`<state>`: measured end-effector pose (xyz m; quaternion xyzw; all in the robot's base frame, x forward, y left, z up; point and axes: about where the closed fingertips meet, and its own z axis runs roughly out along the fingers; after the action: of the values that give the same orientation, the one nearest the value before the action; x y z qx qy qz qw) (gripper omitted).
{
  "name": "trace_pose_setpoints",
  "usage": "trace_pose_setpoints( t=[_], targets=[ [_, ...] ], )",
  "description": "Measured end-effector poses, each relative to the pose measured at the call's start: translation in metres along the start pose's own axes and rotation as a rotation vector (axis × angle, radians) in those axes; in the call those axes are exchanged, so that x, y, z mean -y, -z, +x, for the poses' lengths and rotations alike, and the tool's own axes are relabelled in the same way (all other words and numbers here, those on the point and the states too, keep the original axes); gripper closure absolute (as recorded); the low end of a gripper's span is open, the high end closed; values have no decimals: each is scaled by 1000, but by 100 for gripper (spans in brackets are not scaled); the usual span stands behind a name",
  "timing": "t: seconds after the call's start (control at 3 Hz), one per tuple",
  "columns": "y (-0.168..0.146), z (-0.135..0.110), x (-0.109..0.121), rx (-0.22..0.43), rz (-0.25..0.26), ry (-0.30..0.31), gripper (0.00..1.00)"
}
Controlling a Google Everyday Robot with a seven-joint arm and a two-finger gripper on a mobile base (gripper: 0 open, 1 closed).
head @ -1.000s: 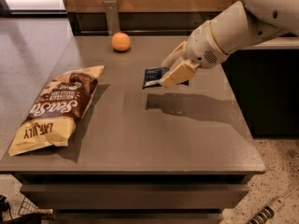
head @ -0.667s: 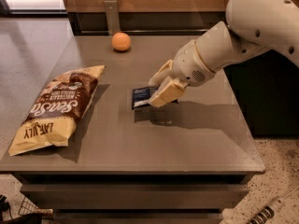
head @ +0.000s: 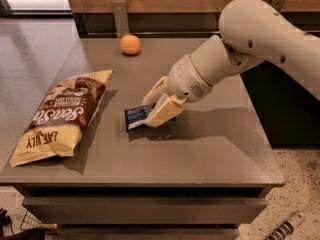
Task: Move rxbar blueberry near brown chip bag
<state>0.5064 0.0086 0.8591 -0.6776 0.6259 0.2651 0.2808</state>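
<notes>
The rxbar blueberry (head: 135,116), a small dark navy bar with white lettering, is held low over the grey table (head: 200,149) near its middle. My gripper (head: 155,109) is shut on the bar's right end, with cream fingers (head: 162,111) above and below it. The brown chip bag (head: 62,114), brown with cream-yellow ends, lies flat on the table's left side. The bar's left end is a short gap to the right of the bag. The white arm (head: 240,54) reaches in from the upper right.
An orange round fruit (head: 130,44) sits at the table's back left. A wooden wall and a metal bracket (head: 120,16) stand behind the table. Speckled floor (head: 295,184) lies to the right, past the table edge.
My gripper has carried the bar leftward and toward the front of the table, and lower, from right of centre to close beside the chip bag.
</notes>
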Motion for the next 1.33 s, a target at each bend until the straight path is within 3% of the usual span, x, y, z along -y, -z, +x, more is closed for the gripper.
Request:
trace_pose_setpoints(
  t=[0.33, 0.67, 1.33],
  targets=[
    [1, 0, 0, -3, 7, -1, 74],
    [0, -2, -1, -3, 4, 2, 43],
    [-3, -5, -3, -4, -3, 8, 0]
  ],
)
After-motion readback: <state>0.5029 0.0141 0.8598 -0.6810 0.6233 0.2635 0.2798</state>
